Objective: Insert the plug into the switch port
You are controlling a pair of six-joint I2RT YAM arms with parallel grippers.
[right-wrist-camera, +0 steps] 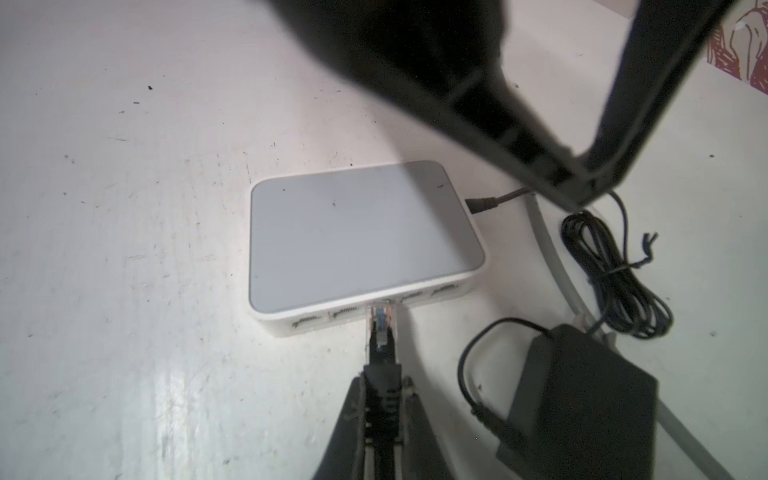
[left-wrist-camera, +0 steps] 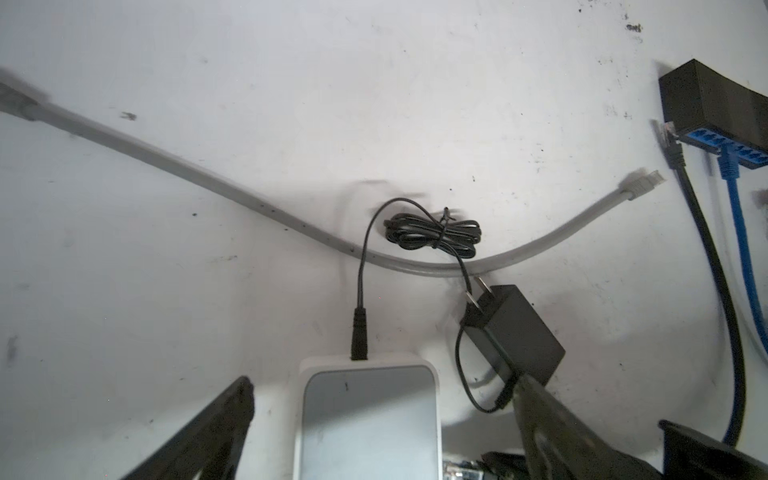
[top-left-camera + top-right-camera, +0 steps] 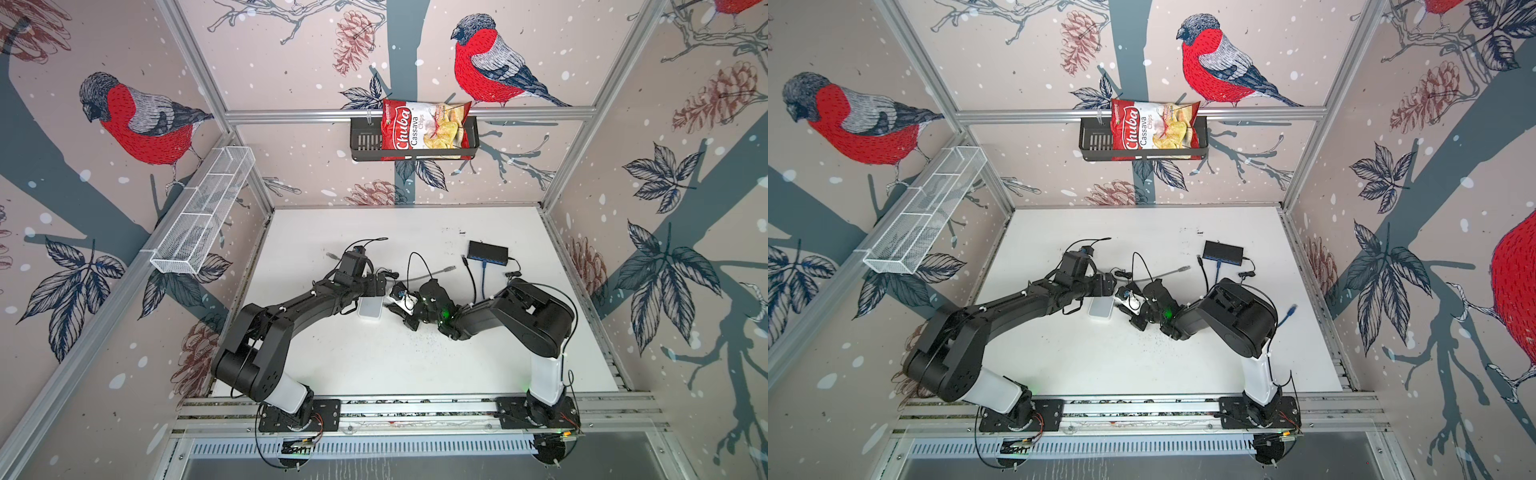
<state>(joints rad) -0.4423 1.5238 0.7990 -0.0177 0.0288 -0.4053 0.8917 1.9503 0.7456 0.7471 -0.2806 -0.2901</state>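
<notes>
My left arm [image 3: 291, 316] and right arm [image 3: 536, 320] are matte black, with blocky, rounded joint housings. Each has a white lower link [image 3: 286, 392] set on a black base plate [image 3: 328, 413]. Thin black cables [image 3: 370, 240] loop off my wrists, red wires [image 3: 319, 422] curl at the bases, and a green light [image 3: 445, 312] glows near my right wrist. My left gripper [image 2: 384, 380] has flat, black, wedge-shaped fingers [image 2: 208, 428].

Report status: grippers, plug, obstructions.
Left gripper open, flanking white switch. Right gripper shut on black plug, tip at port mouth. Power adapter beside, not blocking.
</notes>
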